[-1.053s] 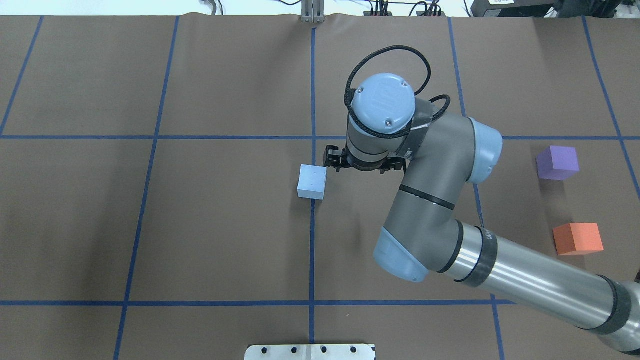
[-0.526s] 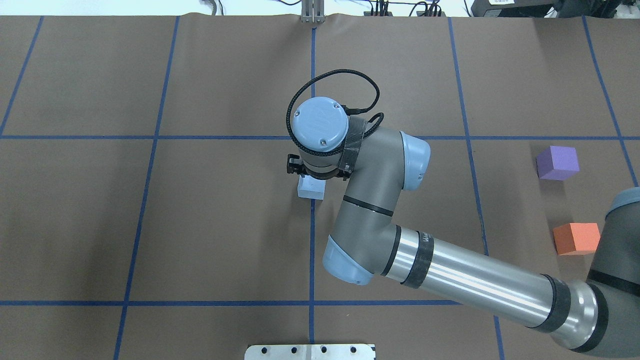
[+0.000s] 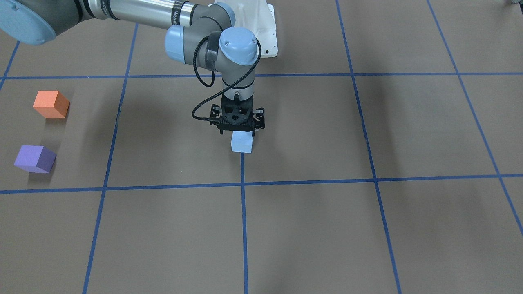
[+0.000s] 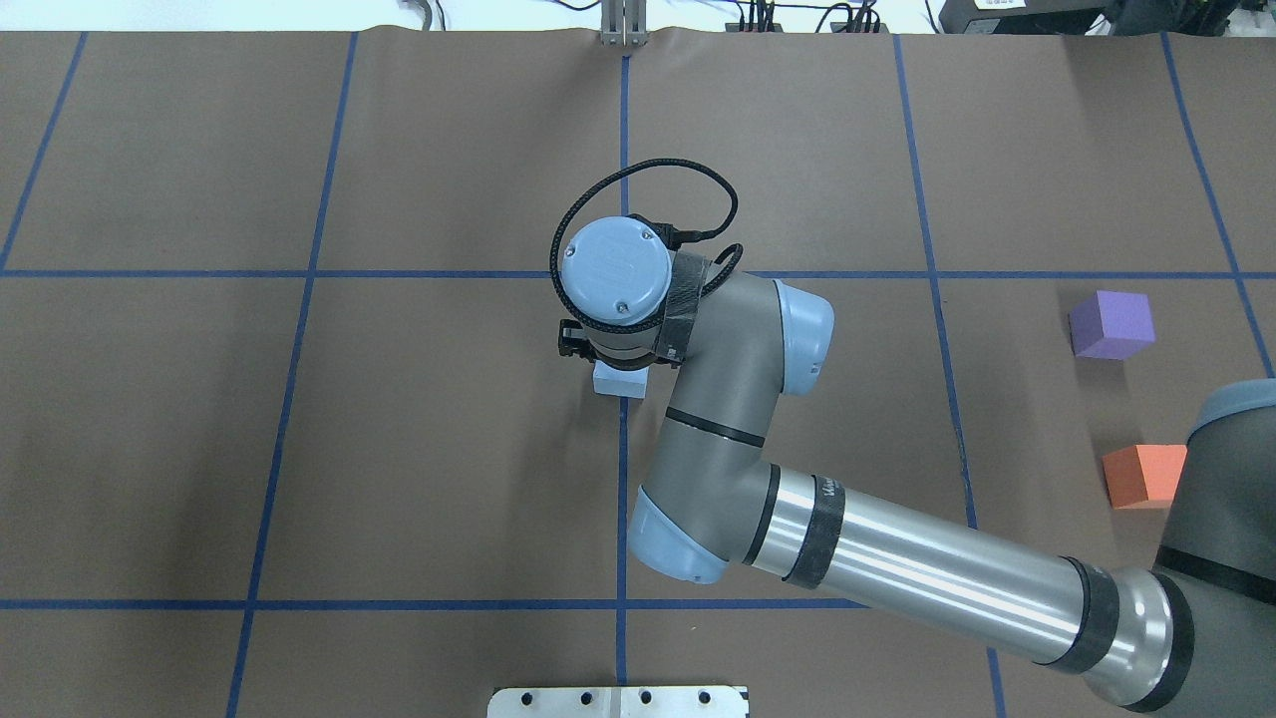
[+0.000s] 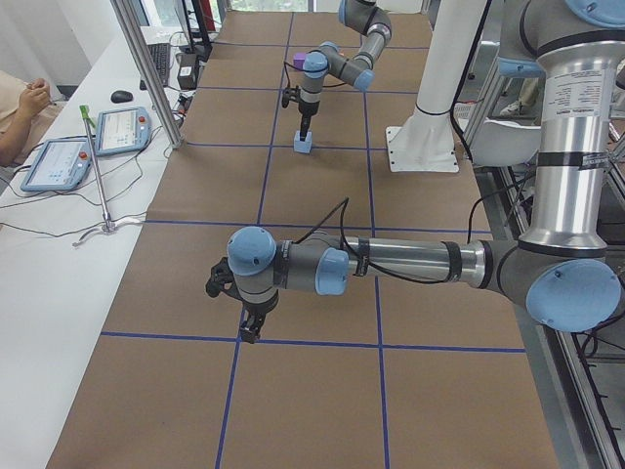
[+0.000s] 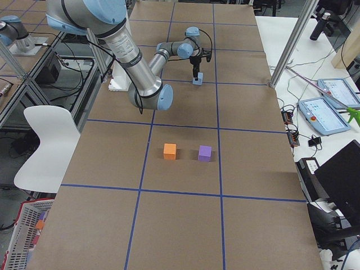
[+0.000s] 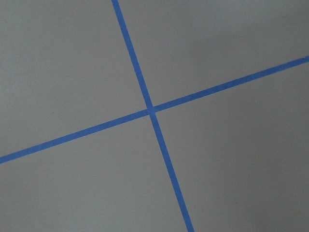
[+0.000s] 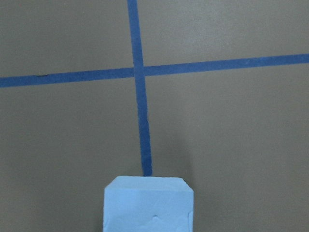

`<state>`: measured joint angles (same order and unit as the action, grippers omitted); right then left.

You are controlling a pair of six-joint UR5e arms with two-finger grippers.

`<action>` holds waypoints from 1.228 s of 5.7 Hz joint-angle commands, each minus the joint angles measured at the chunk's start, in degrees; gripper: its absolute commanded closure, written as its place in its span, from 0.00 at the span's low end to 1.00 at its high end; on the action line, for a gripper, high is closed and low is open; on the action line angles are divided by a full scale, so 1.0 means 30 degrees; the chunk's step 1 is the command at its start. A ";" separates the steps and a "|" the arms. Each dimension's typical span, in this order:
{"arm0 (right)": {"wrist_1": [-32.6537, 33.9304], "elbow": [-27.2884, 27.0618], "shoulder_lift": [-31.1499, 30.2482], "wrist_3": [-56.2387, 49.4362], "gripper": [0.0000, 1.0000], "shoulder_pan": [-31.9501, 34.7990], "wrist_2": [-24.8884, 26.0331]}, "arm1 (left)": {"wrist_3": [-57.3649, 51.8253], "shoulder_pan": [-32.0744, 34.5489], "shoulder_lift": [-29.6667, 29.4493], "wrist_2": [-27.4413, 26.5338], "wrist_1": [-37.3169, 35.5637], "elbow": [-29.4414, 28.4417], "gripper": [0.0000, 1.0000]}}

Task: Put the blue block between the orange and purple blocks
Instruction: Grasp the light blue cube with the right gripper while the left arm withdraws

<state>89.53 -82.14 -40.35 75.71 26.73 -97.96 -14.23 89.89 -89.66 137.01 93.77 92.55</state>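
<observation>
The light blue block (image 3: 242, 143) sits on the brown table near the centre tape line; it also shows in the overhead view (image 4: 618, 382) and at the bottom of the right wrist view (image 8: 148, 205). My right gripper (image 3: 238, 131) hangs straight above it, jaws open, just over its top. The orange block (image 3: 50, 104) and the purple block (image 3: 35, 159) stand apart from each other far to my right, also seen from overhead as the orange block (image 4: 1144, 477) and the purple block (image 4: 1112, 324). My left gripper (image 5: 250, 330) hovers over a tape crossing; its jaws are open.
Blue tape lines (image 4: 622, 479) divide the brown table into squares. The white robot base (image 3: 265, 36) stands at the table's robot-side edge. My right forearm (image 4: 917, 578) stretches across the table's right half, partly covering the orange block from overhead.
My right gripper has moved left from beside the blue block to directly over it. The blocks have not moved.
</observation>
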 commanded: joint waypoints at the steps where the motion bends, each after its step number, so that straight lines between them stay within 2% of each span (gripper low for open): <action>1: -0.1334 0.1271 0.0120 0.0046 0.00 -0.0119 0.0164 | -0.0002 -0.0021 0.0003 0.0002 0.0003 0.0001 0.00; 3: -0.1366 0.1305 0.0120 -0.0012 0.02 -0.0354 0.0163 | -0.0031 -0.0021 0.0208 -0.0027 0.0062 0.0000 0.00; 4: -0.1366 0.1334 0.0091 -0.0273 0.18 -0.0354 0.0163 | -0.0031 -0.0021 0.0208 -0.0027 0.0062 0.0001 0.00; 5: -0.1366 0.1305 0.0062 -0.0334 0.63 -0.0354 0.0163 | -0.0031 -0.0021 0.0208 -0.0027 0.0062 0.0001 0.00; 6: -0.1366 0.1305 0.0003 -0.0364 0.90 -0.0354 0.0163 | -0.0060 -0.0021 0.0208 -0.0027 0.0062 0.0001 0.00; 7: -0.1308 0.1159 -0.0026 -0.0770 0.97 -0.0209 0.0134 | -0.0032 -0.0021 0.0208 -0.0027 0.0062 0.0001 0.00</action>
<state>85.49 -78.36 -40.33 74.25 25.81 -97.49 -14.37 89.82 -89.04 136.93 93.95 92.55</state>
